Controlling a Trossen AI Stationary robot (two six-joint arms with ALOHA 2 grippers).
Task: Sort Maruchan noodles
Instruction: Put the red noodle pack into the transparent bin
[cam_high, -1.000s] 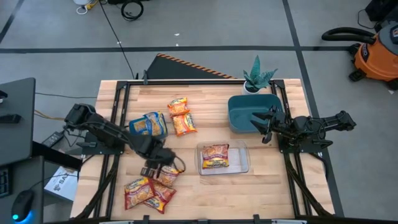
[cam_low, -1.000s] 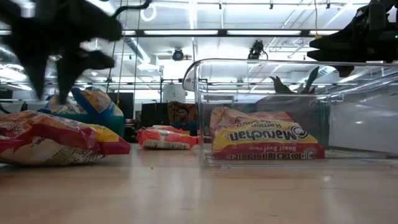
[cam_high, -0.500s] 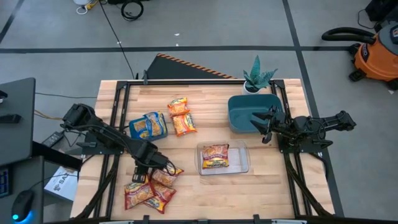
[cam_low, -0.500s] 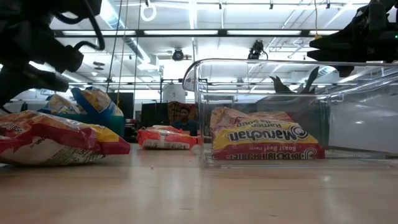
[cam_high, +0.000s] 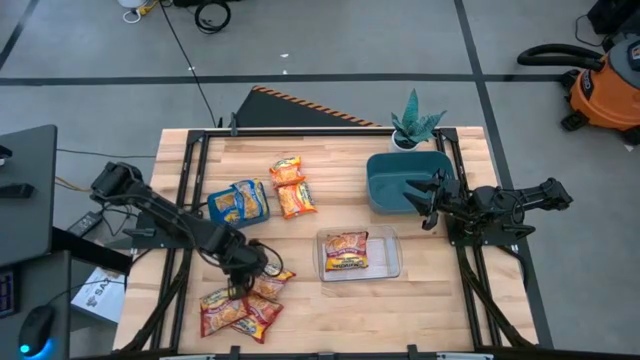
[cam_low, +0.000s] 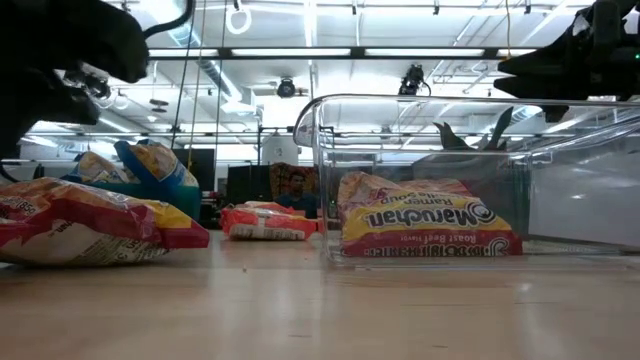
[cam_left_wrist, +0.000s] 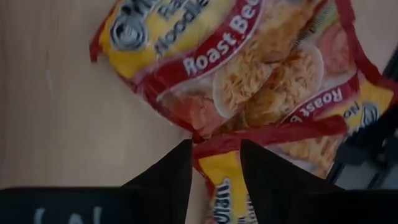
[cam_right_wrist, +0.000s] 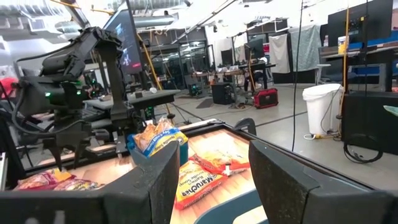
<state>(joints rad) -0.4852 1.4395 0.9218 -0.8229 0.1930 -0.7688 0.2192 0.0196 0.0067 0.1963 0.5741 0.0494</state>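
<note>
Left pincer (cam_high: 243, 283) spread narrowly astride red packets (cam_high: 240, 308) near table edge (cam_high: 140, 300).

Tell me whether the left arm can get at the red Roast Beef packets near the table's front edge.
Probably yes: the left tool hangs open right over the red packets, nothing lies between, and the right tool waits far off.
</note>
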